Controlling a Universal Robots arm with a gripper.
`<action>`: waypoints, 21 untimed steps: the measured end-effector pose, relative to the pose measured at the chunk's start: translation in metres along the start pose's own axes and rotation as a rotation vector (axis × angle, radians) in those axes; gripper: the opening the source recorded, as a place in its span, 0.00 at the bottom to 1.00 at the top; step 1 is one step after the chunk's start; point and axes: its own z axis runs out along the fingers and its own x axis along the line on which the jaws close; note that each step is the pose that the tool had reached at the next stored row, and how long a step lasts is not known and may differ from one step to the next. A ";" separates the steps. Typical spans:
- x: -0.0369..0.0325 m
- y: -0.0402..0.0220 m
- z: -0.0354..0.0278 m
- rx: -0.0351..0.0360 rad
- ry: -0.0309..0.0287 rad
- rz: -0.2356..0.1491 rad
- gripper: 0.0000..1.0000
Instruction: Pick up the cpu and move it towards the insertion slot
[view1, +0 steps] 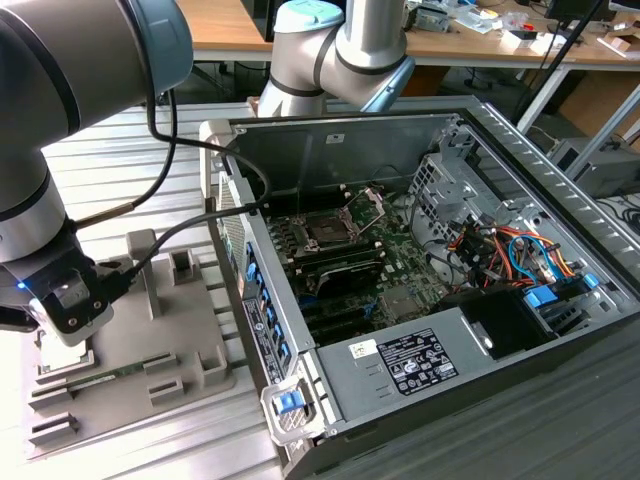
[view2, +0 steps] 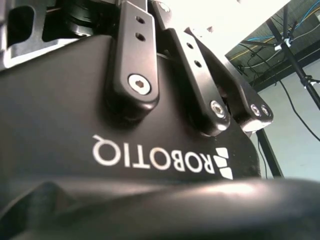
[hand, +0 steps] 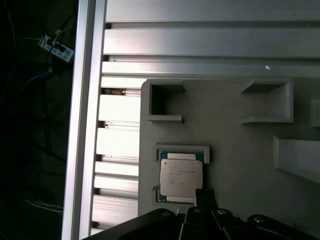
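The cpu, a small square chip with a pale metal top, lies flat in a raised grey nest on the grey fixture plate. A dark part of my gripper overlaps the chip's edge in the first wrist view. In the exterior view my gripper hangs low over the fixture plate at the exterior view's left. The insertion slot sits on the motherboard inside the open computer case, with its silver retention bracket hinged up. The second wrist view shows the gripper body and its black linkage bars.
The open computer case stands to the exterior view's right of the plate, its wall between plate and motherboard. A long green memory stick lies on the plate. Black cables run from my arm over the case edge. Raised grey brackets stand on the plate.
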 end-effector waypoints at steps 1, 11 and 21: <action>0.0000 0.0000 0.0002 0.0000 0.0000 0.000 0.11; 0.0003 -0.0001 0.0021 0.0000 0.0000 0.000 0.11; 0.0005 -0.0002 0.0050 0.0000 -0.0001 0.000 0.11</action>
